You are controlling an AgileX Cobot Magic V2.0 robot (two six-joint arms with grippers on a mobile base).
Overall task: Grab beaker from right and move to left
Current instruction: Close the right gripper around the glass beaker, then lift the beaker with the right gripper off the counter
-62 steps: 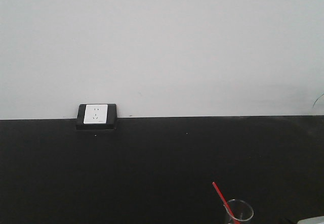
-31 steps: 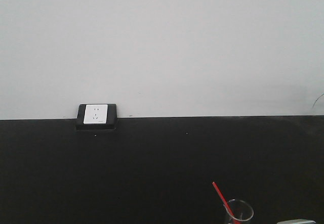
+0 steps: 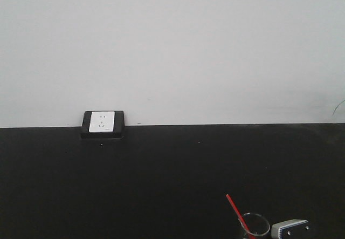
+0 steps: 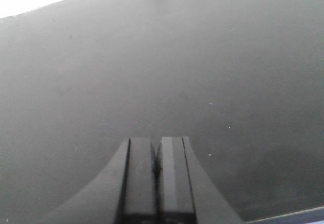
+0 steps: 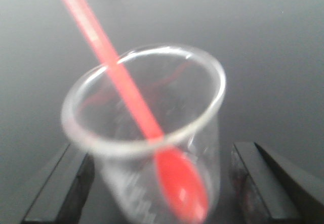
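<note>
Progress: approach only; the beaker [image 3: 254, 227] stands low right in the front view, between the spread fingers of the right gripper [image 5: 162, 158], not yet clamped. Fingers of the left gripper [image 4: 156, 158] sit pressed together; grasp, lift and leftward transfer remain.

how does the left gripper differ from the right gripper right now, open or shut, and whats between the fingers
The left gripper is shut, fingers pressed together; the right gripper is open, fingers spread wide. The left gripper has nothing between its fingers and sits over the bare dark table; the right gripper straddles the beaker, with a gap showing on at least one side. Both have dark, flat fingers.
</note>
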